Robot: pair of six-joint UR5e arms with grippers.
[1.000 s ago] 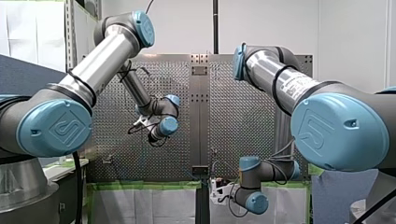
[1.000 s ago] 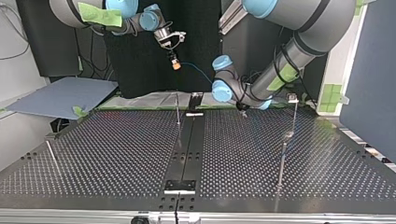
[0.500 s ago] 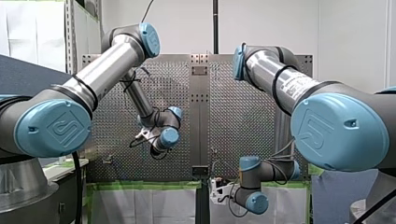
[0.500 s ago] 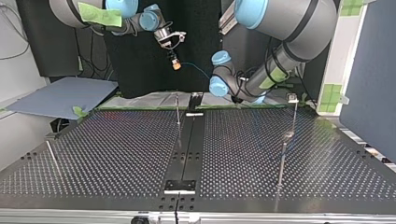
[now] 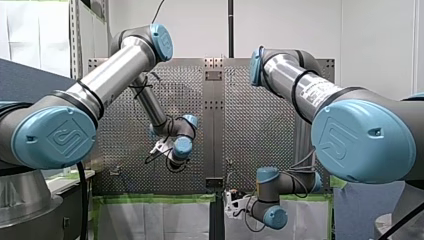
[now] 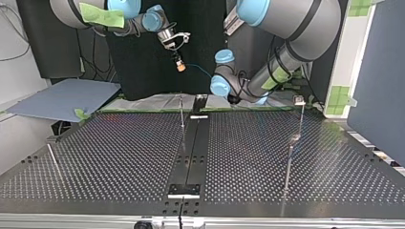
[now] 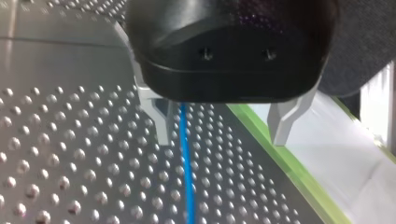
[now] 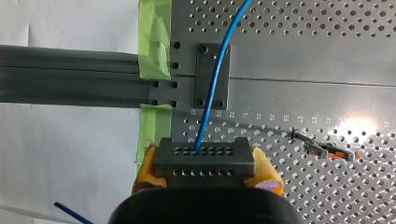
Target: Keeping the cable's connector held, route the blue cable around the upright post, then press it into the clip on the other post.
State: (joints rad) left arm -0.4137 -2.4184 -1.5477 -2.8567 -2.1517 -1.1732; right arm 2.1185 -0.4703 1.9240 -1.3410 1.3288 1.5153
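Closing in over the last second, my left gripper [image 7: 222, 135] now straddles the blue cable [image 7: 187, 168], jaws wide apart. My right gripper [image 8: 205, 164] clamps the cable's connector [image 8: 204, 156]; I judge routing not yet begun.

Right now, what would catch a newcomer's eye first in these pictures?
In the right wrist view the blue cable stands out, rising from a grey connector clamped by my right gripper between its yellow pads. In the left wrist view it runs between the open metal fingers of my left gripper, over the perforated table.
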